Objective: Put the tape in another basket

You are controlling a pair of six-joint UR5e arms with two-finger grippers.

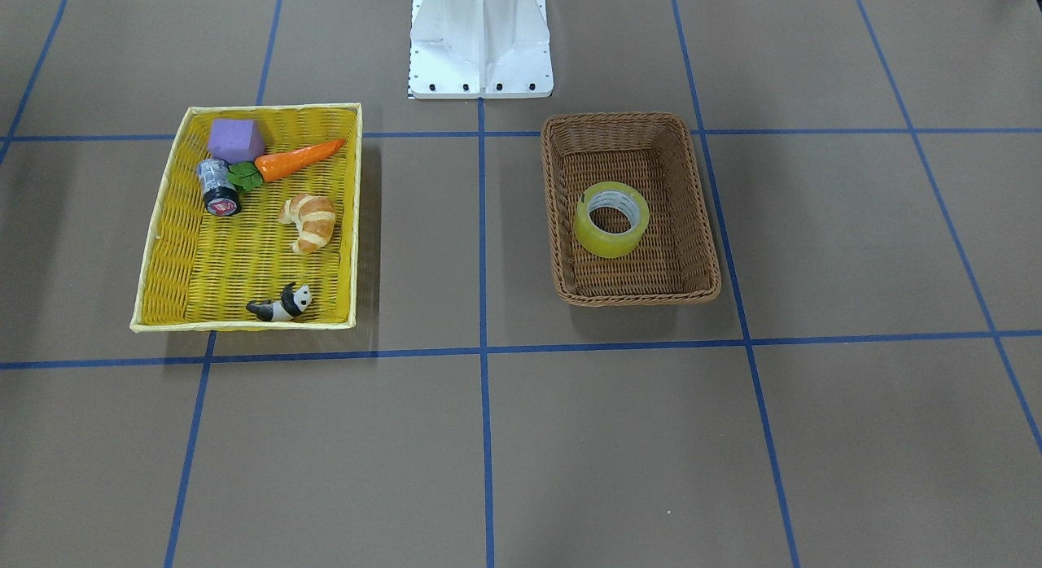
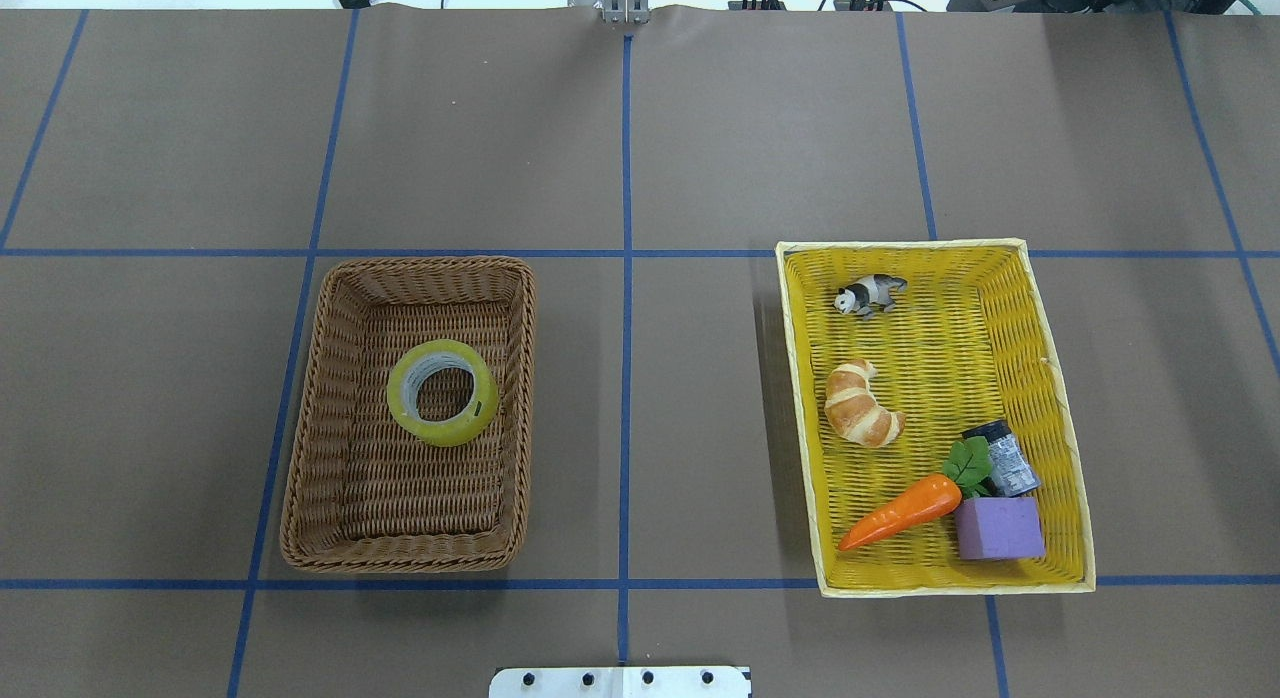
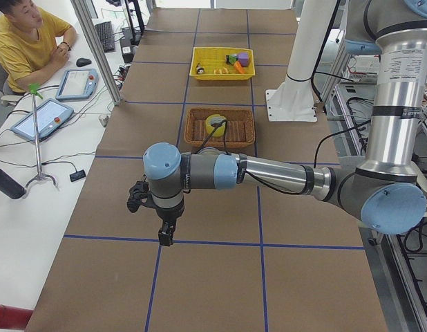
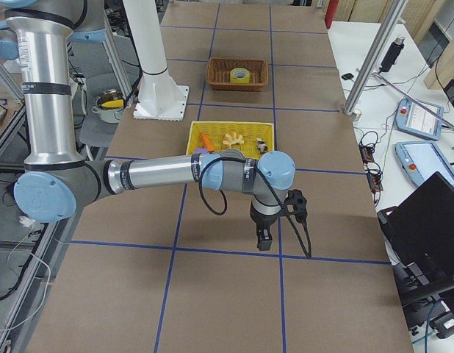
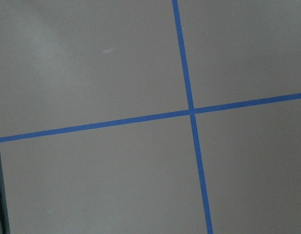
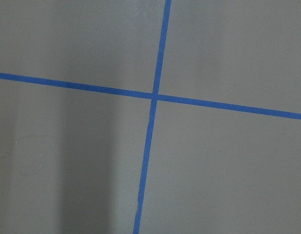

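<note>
**Tape is in; park clear**

My left pincer hangs over bare table, well short of the brown basket. I cannot tell whether it is open. The tape lies flat inside that basket, so I judge the job done. I'd park high, away from its rim. The yellow basket beyond needs nothing.

No text, brand or number can be read anywhere. The tape carries grey print on its white inner core, but the marks are too small to make out in any view. Well apart from the tape, in the yellow basket, a small can shows a red and black round label on its end and a printed silver wrap. Neither is legible.
</note>
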